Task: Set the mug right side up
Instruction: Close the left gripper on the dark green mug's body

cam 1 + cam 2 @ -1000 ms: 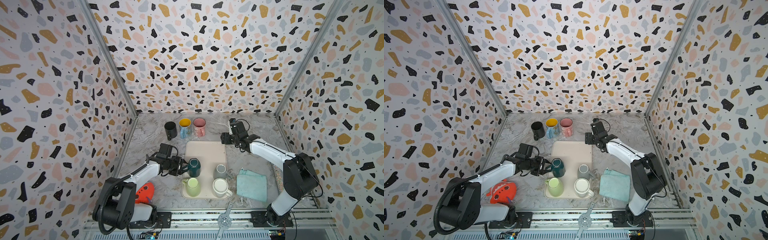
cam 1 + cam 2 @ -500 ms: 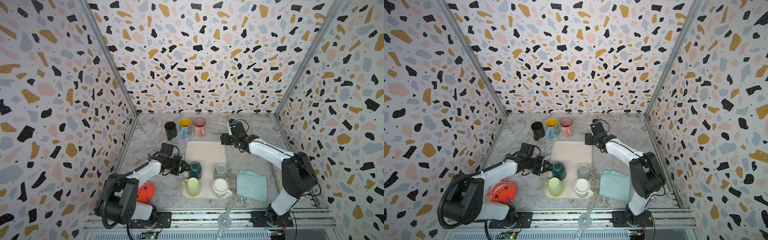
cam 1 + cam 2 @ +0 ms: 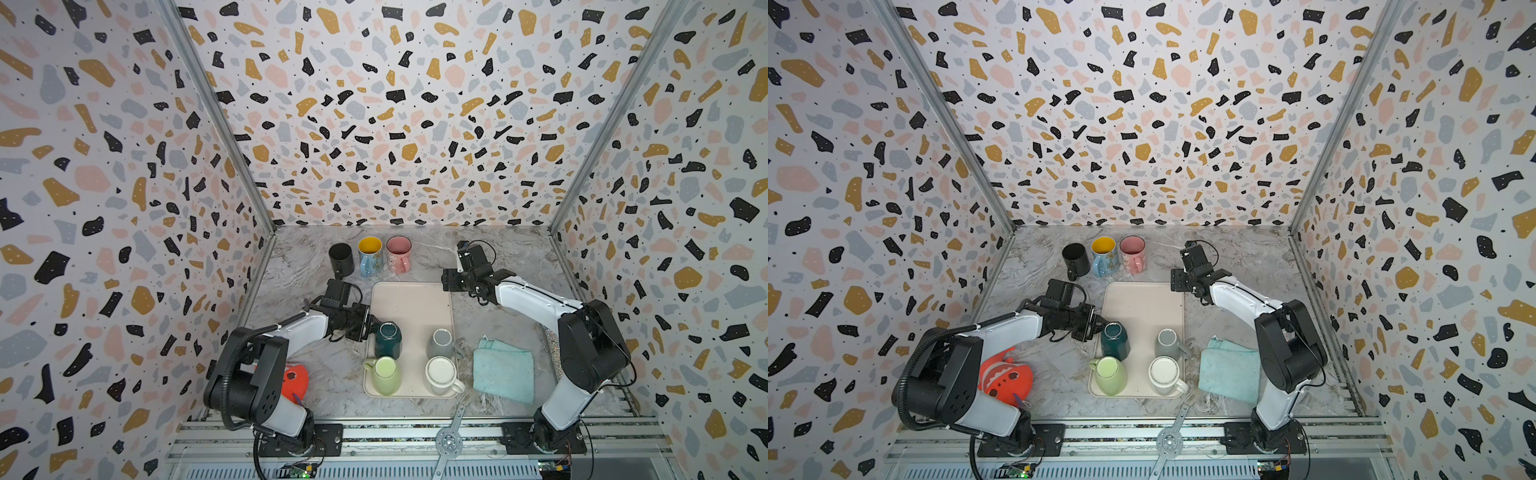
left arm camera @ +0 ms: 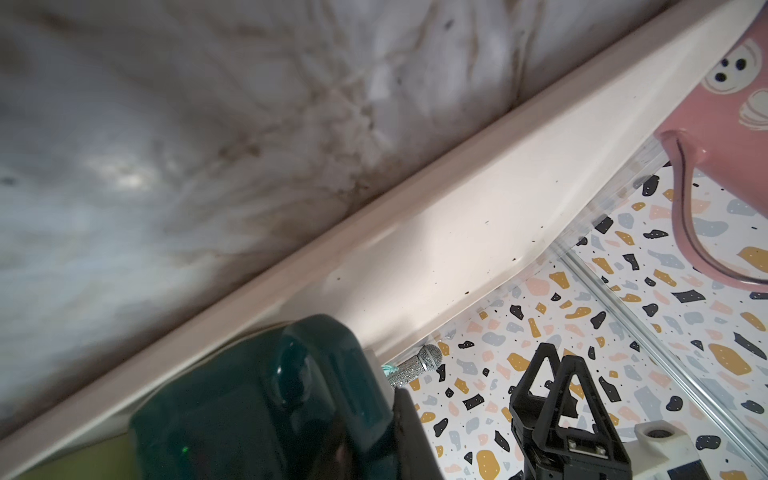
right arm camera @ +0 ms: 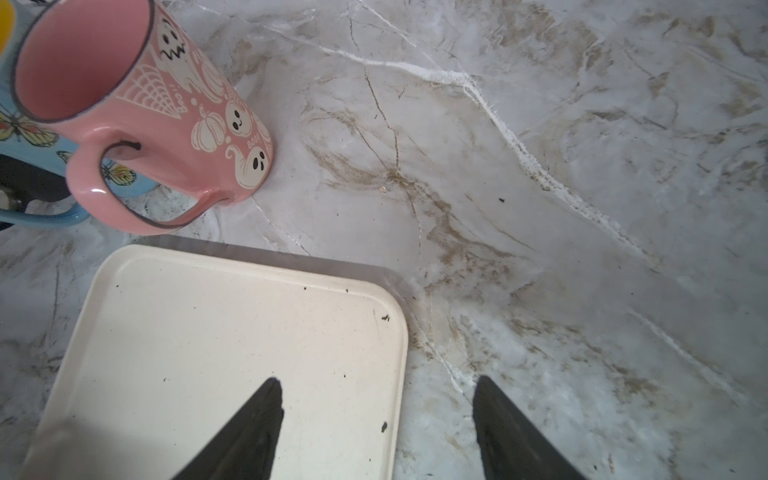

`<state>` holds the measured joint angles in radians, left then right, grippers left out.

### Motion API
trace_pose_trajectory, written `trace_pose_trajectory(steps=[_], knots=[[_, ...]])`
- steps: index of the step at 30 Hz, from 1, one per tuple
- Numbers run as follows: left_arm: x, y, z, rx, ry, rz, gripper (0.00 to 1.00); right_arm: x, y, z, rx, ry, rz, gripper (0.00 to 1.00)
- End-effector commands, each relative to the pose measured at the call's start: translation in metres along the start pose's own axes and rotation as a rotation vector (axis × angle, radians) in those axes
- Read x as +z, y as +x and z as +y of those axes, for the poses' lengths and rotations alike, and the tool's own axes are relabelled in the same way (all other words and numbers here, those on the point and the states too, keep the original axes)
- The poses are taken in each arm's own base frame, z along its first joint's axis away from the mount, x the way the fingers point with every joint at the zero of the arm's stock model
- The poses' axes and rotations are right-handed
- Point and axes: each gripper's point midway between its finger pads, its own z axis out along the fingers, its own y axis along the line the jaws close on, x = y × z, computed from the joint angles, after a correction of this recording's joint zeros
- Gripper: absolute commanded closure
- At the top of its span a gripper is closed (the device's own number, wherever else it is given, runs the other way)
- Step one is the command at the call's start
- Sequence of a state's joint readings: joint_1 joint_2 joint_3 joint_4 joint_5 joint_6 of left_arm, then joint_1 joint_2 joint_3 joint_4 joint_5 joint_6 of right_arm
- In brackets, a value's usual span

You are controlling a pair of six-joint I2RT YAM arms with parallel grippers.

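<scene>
On my feed the marble worktop (image 3: 332,374) carries a cream tray (image 3: 411,307) at its middle. The teal mug (image 3: 387,340) stands on the tray's left side, just behind a green mug (image 3: 385,374), and looks to be mouth down. My left pincer (image 3: 371,327) lies level at the teal mug's left, pinching its handle. My right pincer (image 5: 377,379) hangs spread and empty over the tray's far right corner, well apart from the teal mug.
</scene>
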<state>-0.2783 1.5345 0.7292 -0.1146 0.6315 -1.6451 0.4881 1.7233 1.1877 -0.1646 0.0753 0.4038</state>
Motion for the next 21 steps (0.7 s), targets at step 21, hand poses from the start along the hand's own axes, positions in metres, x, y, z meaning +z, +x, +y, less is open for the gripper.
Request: trace_pose_trajectory(steps=[21], knots=[[-0.043, 0.041, -0.137, 0.559, 0.382, -0.030, 1.00, -0.009, -0.013, -0.006, 0.020, 0.020, -0.020, 0.29]])
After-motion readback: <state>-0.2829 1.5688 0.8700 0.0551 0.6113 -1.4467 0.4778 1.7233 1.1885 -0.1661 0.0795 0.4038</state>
